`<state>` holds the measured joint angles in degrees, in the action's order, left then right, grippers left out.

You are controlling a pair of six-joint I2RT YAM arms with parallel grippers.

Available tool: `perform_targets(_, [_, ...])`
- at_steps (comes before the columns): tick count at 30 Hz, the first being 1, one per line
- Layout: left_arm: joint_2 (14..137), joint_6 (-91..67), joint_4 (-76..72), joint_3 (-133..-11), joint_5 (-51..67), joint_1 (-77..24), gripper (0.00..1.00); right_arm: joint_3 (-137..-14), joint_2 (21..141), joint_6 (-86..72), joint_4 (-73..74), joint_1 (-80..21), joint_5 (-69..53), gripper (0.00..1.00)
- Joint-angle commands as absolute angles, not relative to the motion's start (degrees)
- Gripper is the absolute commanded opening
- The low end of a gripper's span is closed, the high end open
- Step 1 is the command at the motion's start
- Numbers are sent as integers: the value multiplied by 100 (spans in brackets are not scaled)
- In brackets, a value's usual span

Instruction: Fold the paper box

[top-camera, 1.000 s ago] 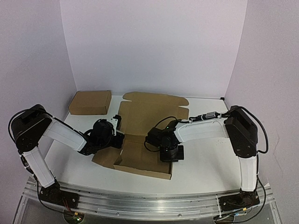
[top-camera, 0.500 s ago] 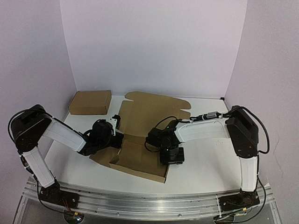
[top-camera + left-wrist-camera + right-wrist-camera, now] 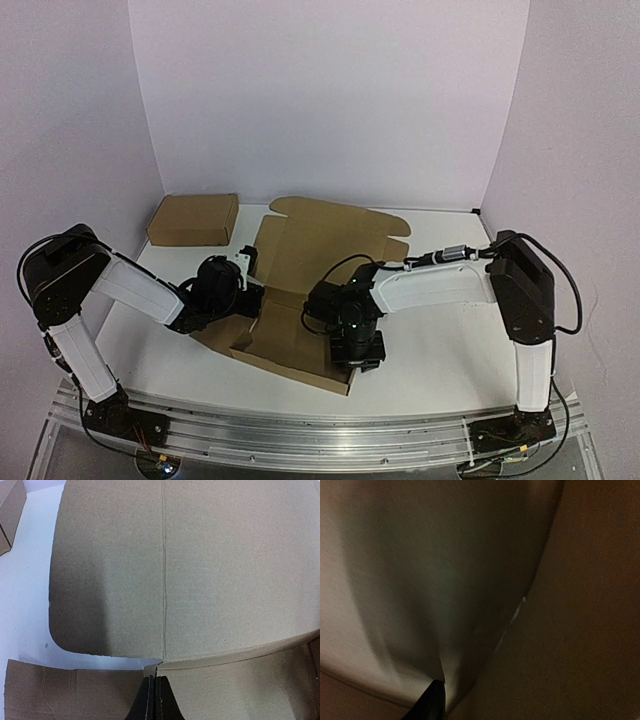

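- Cardboard: the paper box point(image 3: 300, 270) lies mid-tabletop point(image 3: 440, 340), half folded, with its lid flap flat toward the back.
- Left fingers point(image 3: 148, 702), pressed together, touch a corner of its left wall.
- Right fingers point(image 3: 431, 704) sit at its near right wall; their spread cannot be told.

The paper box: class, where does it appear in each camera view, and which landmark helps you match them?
Top external: paper box at centre, slightly low.
Left wrist: fills most of the frame, above the shut left pincer.
Right wrist: dim; brown board at right, probably the box.
Landmark: small box, upper left in top and left wrist views.
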<state>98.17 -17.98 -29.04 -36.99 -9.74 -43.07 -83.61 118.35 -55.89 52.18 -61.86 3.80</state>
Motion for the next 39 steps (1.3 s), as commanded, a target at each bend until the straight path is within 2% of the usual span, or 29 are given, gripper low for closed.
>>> perform_targets(1, [9730, -1811, -2787, -3595, -1067, -4280, 0, -8053, 11503, -5885, 5330, -6238, 572, 10])
perform_targets(4, [9721, -1802, -2765, -3612, -1073, -4280, 0, -8059, 11523, -5960, 5354, -6239, 746, 0])
perform_targets(15, [9708, -1895, -2664, -3655, -917, -4280, 0, -8126, 11529, -5871, 5258, -6226, 1472, 1])
perform_targets(16, [9711, -1906, -2670, -3656, -925, -4280, 0, -8170, 11572, -5752, 5211, -6224, 1412, 8])
perform_targets(18, [9726, -1900, -2702, -3656, -951, -4280, 0, -8268, 11517, -5489, 5214, -6226, 1411, 41])
perform_targets(19, [9723, -1884, -2722, -3642, -962, -4279, 0, -8252, 11404, -5402, 5211, -6229, 1481, 51])
perform_targets(22, [9720, -1838, -2797, -3590, -982, -4281, 0, -8060, 10992, -5149, 5185, -6213, 1695, 64])
perform_targets(27, [9683, -1783, -2948, -3525, -1001, -4281, 0, -7629, 10054, -4543, 4894, -6134, 1810, 75])
perform_targets(31, [9666, -1754, -2988, -3498, -998, -4281, 0, -7024, 9197, -4043, 4162, -5767, 1391, 79])
perform_targets(35, [9620, -1726, -2988, -3467, -1004, -4280, 0, -6702, 8608, -4030, 3877, -5077, 1392, 79])
perform_targets(39, [9606, -1705, -2977, -3453, -996, -4280, 0, -6293, 8174, -3738, 2936, -4454, 1087, 78])
